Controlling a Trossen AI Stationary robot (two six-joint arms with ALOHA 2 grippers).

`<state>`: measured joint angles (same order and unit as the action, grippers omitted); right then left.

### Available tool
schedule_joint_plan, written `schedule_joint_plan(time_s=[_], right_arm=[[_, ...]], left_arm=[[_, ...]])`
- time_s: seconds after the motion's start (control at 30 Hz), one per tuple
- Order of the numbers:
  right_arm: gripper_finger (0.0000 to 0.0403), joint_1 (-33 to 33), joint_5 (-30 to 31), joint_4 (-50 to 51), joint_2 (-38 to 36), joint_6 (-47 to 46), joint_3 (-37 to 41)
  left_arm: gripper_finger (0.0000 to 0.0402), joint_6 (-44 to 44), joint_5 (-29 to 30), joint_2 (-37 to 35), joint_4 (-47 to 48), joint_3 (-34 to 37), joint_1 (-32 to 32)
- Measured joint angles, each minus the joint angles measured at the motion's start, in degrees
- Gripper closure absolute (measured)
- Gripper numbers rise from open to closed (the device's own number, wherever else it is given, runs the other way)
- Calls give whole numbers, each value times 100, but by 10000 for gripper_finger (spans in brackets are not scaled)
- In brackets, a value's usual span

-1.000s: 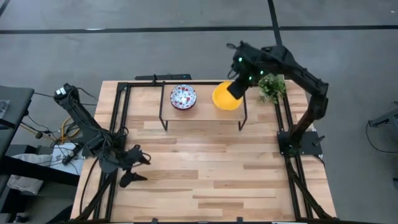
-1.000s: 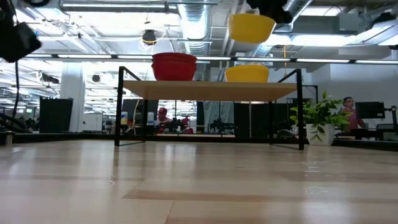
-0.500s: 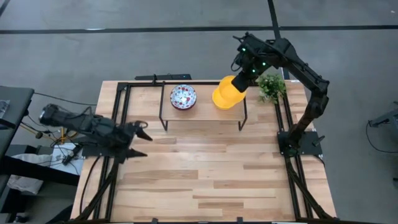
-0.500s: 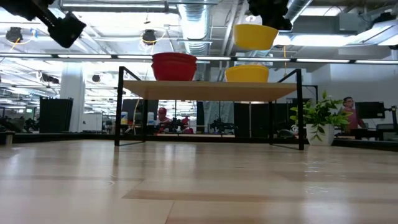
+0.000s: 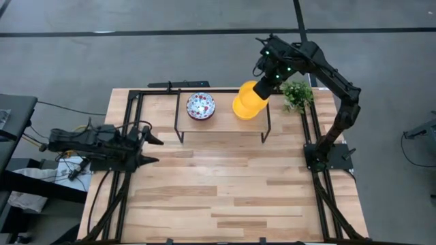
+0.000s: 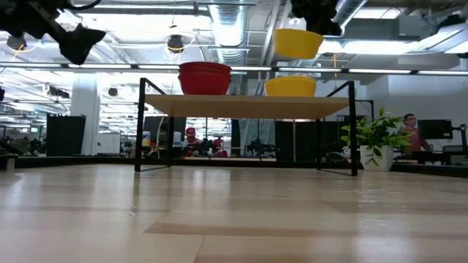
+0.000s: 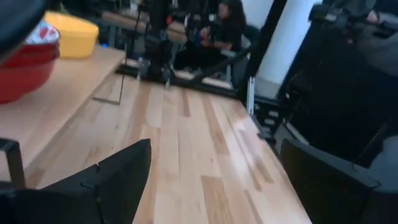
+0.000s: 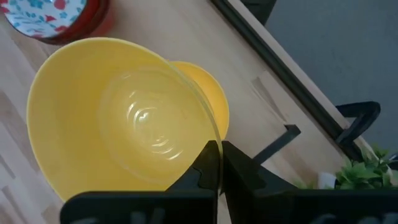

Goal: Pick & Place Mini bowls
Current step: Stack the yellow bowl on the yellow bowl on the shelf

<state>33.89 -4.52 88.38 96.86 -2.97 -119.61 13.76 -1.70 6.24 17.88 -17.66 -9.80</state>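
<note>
The right tool [image 5: 259, 92] is up above the far right end of the small raised shelf [image 5: 225, 124], pinched shut on the rim of a yellow bowl [image 5: 248, 102], and in the low view that held bowl [image 6: 297, 42] hangs clear in the air, well above the shelf top. Directly under it sits another yellow bowl [image 6: 290, 86] on the shelf; from above, the two overlap, the lifted one covering most of the other. In the right wrist view the two dark fingers [image 8: 214, 168] meet on the near lip of the held bowl [image 8: 118, 112], with the lower bowl's edge [image 8: 205, 93] peeking out behind.

To the left on the same shelf stands the stack of red, speckled bowls [image 5: 200, 105], near the yellow pair but not touching. Just past the shelf's right end is the potted plant [image 5: 297, 95], close to the right arm. The black frame rails [image 5: 133, 116] run along both sides of the tabletop.

The left tool [image 5: 146, 148] is over at the tabletop's left edge, beside the rail, fingers spread wide and holding nothing, well apart from every bowl. In front of the shelf, the broad middle of the wooden tabletop [image 5: 231, 190] lies open.
</note>
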Motion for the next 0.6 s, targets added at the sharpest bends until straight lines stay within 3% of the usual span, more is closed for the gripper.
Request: schedule_joint_plan(time_s=[0.17,0.6], right_arm=[[403,-2,3,-56,206,-91,-2],[403,320,-443,-69,993,351,0]], left_arm=[[46,12,488,-41,-801,484,0],[46,166,195,15,-1149,840,-6]])
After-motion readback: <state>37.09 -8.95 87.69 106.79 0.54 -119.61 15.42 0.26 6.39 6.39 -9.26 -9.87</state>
